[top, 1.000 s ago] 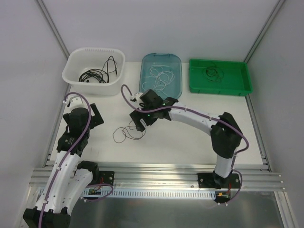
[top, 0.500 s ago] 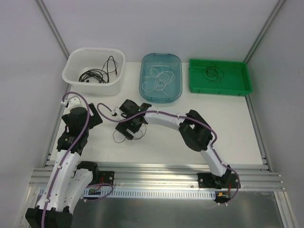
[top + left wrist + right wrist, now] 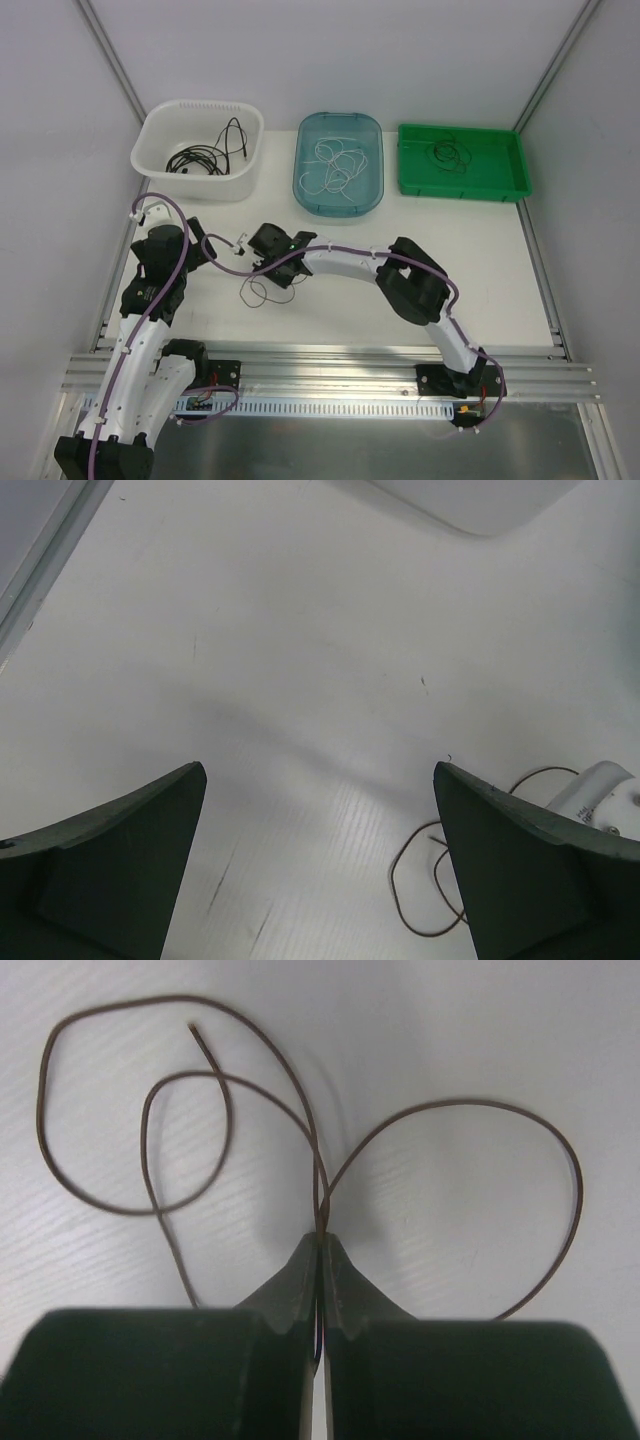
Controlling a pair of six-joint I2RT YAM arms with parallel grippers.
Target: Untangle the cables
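A very thin dark brown cable (image 3: 470, 1103) lies in loose loops on the white table, left of centre (image 3: 256, 293). My right gripper (image 3: 322, 1239) is shut on it where two strands cross, down at the table surface (image 3: 281, 273). My left gripper (image 3: 320, 770) stands open with nothing between its fingers, just left of the brown cable (image 3: 391, 879), over the table's left side (image 3: 203, 248). Black cables (image 3: 200, 158) lie in the white basket, white cables (image 3: 335, 165) in the blue tray, and a thin dark cable (image 3: 447, 152) in the green tray.
Along the back of the table stand a white basket (image 3: 200, 104), a blue tray (image 3: 362, 195) and a green tray (image 3: 490, 172). The right arm stretches across the table's middle. Metal frame posts and grey walls close in both sides.
My right arm swung left and down onto the brown cable, and its jaws closed on it. The left arm has not moved.
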